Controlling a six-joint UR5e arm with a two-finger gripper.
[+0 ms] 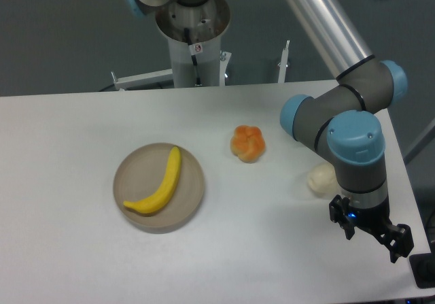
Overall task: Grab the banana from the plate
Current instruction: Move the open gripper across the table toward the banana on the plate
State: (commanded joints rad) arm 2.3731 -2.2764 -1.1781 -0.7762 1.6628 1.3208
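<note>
While my jaws (372, 234) hung low over the right front part of the white desk (68, 181), they held nothing, and I could not tell how far apart they stood. Well away to the left, the banana (160, 186) lay across the plate (192, 198), its stem end toward the back. An orange lobed fruit (248, 144) sat between us, and a pale round object (321, 179) rested just beside my wrist.

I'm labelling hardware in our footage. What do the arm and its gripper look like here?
The arm has a silver metal tube link, dark grey joint housings and light blue round end caps. Its wrist carries a silver ring above a small black gripper with a tiny blue light. The pale base column bears a small red-marked sticker.
</note>
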